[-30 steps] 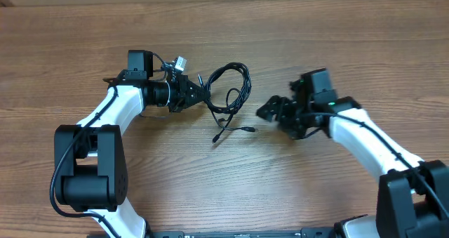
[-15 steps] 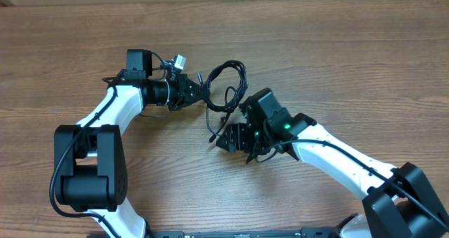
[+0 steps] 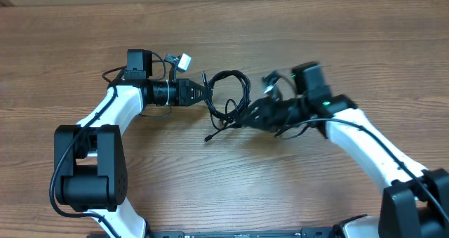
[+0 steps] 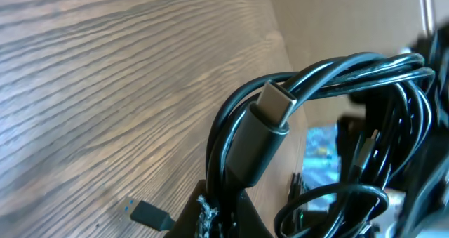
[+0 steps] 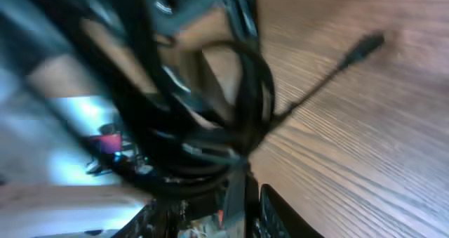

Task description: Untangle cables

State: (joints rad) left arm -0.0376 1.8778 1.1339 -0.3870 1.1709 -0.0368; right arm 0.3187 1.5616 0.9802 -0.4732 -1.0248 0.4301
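Note:
The cables (image 3: 231, 90) are a tangled bundle of thin black loops above the middle of the table. My left gripper (image 3: 204, 95) is shut on the bundle's left side. In the left wrist view the strands (image 4: 330, 69) rise from my finger (image 4: 226, 211), with a silver-tipped plug (image 4: 270, 115) among them. My right gripper (image 3: 245, 116) is at the bundle's lower right, part open. The right wrist view is blurred, with loops (image 5: 210, 126) just above the jaws (image 5: 245, 203). One loose plug end (image 3: 208, 136) hangs above the table and also shows in the right wrist view (image 5: 365, 45).
A dark plug with a blue tip (image 4: 146, 211) hangs above the wooden table (image 3: 316, 41) beside my left finger. A small white connector (image 3: 186, 58) on the left arm's own wiring sticks up near the wrist camera.
My right arm swung left and down to the bundle, then drew back up and right. The bundle shifted and the loose plug end moved left. The left arm barely moved.

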